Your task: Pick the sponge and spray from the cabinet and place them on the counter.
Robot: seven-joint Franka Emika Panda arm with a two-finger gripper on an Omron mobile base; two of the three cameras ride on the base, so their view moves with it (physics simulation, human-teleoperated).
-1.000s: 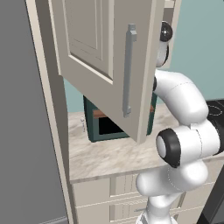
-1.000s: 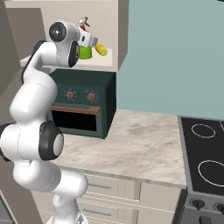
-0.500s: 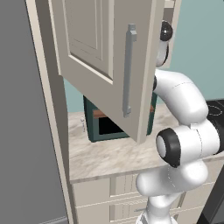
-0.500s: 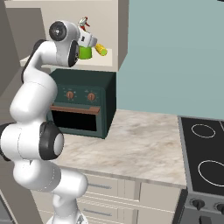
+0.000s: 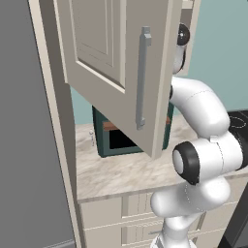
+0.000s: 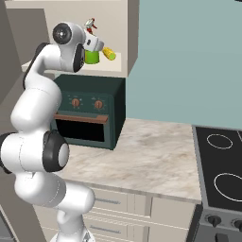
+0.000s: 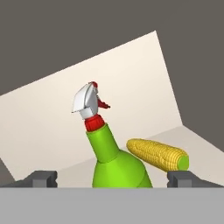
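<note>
Here the hand (image 7: pixel 112 178) is raised up to the open cabinet (image 6: pixel 120 33) and is pointed into it. In the hand view the two fingertips (image 7: pixel 41 178) are seen far apart at the bottom, so the hand is wide open and nothing is held in it. The spray (image 7: pixel 111 151) is seen between the fingertips: a green bottle with a red collar and a white trigger head. It is leaned in that view, but the view is rolled with the hand, so its real tilt cannot be told. The fingertips are not seen to touch the bottle.

Just beside the spray, on the same shelf, a yellow corn cob (image 7: pixel 157 155) with a green end is laid on its side. In the right base view the spray (image 6: pixel 90 45) is partly covered by the white wrist, and the corn cob (image 6: pixel 109 53) is seen at its right on the cabinet floor.

In the left base view the cabinet door (image 5: pixel 116 68) is swung open toward the camera, with its grey bar handle (image 5: pixel 142 77) upright. Under the cabinet a dark green oven (image 6: pixel 90 113) is placed on the counter (image 6: pixel 146 158), against the wall. A black cooktop (image 6: pixel 220 165) is set at the right end of the counter. The sponge cannot be made out.
</note>
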